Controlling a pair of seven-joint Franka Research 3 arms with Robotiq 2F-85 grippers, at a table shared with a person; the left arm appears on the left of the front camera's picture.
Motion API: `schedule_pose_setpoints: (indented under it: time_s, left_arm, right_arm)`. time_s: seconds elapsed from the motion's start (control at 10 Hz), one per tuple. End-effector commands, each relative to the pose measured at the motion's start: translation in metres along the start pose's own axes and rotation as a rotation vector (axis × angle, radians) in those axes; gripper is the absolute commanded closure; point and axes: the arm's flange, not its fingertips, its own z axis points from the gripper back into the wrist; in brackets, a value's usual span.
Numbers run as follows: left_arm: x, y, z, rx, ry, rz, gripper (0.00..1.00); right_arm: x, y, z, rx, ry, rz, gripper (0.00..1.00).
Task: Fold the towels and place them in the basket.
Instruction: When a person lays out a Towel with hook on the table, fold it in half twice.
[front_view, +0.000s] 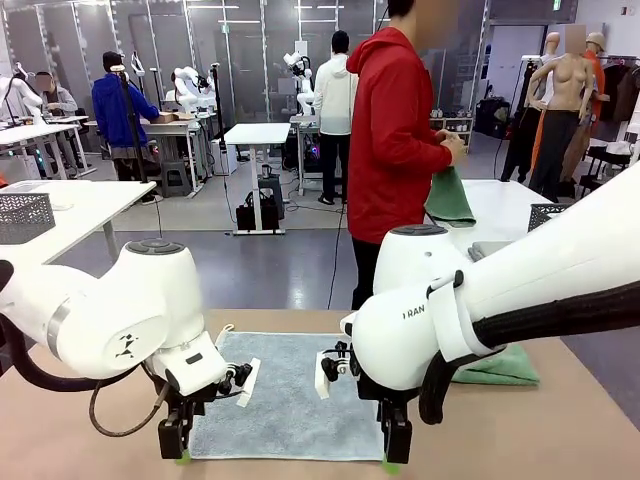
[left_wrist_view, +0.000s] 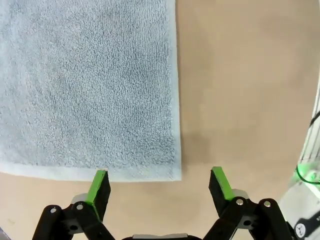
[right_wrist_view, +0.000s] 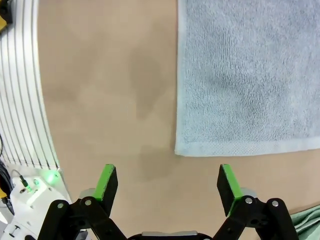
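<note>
A pale blue-grey towel (front_view: 285, 400) lies spread flat on the brown table (front_view: 90, 440) between my two arms. My left gripper (front_view: 175, 445) hangs open at its near left corner; in the left wrist view that towel (left_wrist_view: 85, 85) corner sits between the green fingertips (left_wrist_view: 100, 181) of the gripper (left_wrist_view: 160, 182). My right gripper (front_view: 395, 452) is open at the near right corner, and the towel (right_wrist_view: 250, 75) corner lies just ahead of the gripper (right_wrist_view: 167, 182). A mint green towel (front_view: 500, 368) lies folded at the table's right. A dark mesh basket (front_view: 548, 213) peeks out behind my right arm.
A person in a red hoodie (front_view: 395, 130) stands at the far side, holding another green cloth (front_view: 448, 197) over a white table (front_view: 495, 205). A similar mesh basket (front_view: 25, 215) stands on a white table at the left. A bit of the green towel (right_wrist_view: 307, 220) shows by my right gripper.
</note>
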Motion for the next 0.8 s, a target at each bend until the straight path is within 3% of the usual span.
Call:
schedule_pose_setpoints:
  time_s: [0.0, 0.7]
  left_arm:
    - [-0.001, 0.002, -0.009, 0.031, -0.024, -0.023, 0.0]
    - [0.001, 0.0, -0.018, 0.015, -0.005, -0.017, 0.0]
  right_arm:
    - [0.006, -0.012, -0.01, -0.031, 0.039, -0.02, 0.0]
    - [0.009, -0.022, -0.027, -0.012, 0.025, -0.021, 0.0]
